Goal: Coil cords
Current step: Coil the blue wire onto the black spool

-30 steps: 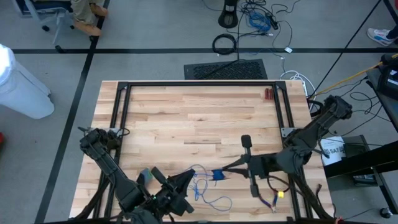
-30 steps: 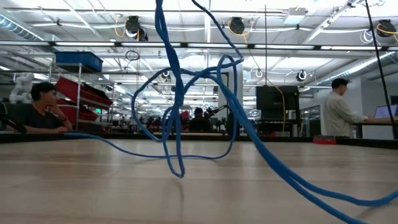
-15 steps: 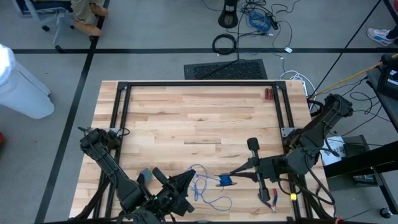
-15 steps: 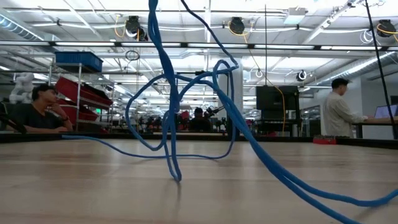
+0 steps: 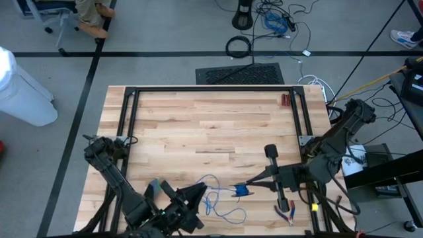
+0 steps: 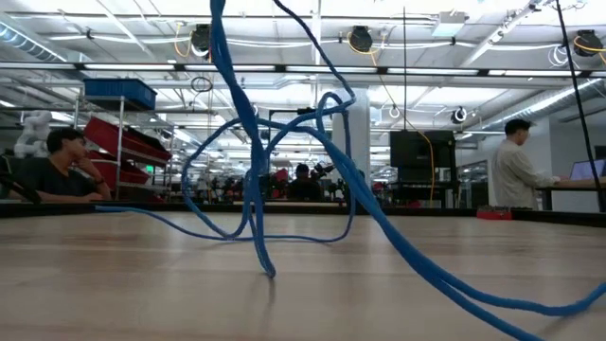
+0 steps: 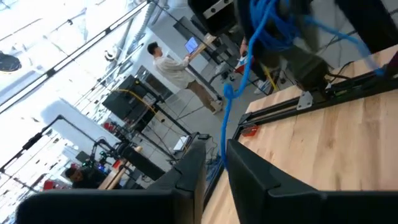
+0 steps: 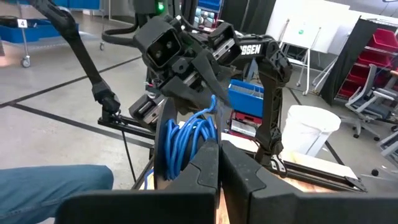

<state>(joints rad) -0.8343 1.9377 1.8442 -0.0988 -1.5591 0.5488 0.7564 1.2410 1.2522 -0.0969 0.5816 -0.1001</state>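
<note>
The cord [image 5: 221, 201] is a thin blue one, hanging in loose loops above the near part of the desk [image 5: 211, 125], between the two arms. The right pincer [image 5: 246, 185] has its fingers together, pinching the rim of a spool wound with the cord; in the right wrist view the two dark fingers [image 8: 214, 168] meet with blue strands [image 8: 186, 137] bunched just past them. The left pincer [image 5: 200, 192] sits at the other side of the loops, close to the desk's near edge. In the left wrist view its fingers [image 7: 249, 171] stand slightly apart with a narrow gap, and a blue strand [image 7: 233, 102] runs down into that gap; whether the fingers press on it I cannot tell. In the low view the cord [image 6: 256, 180] hangs above the desk in tall tangled loops, one strand going up out of the picture and another trailing low over the wood to the right. Red-handled pliers [image 5: 285, 211] lie just beside the right arm. Beyond the desk, people [image 6: 516, 170] sit and stand in the room.
</note>
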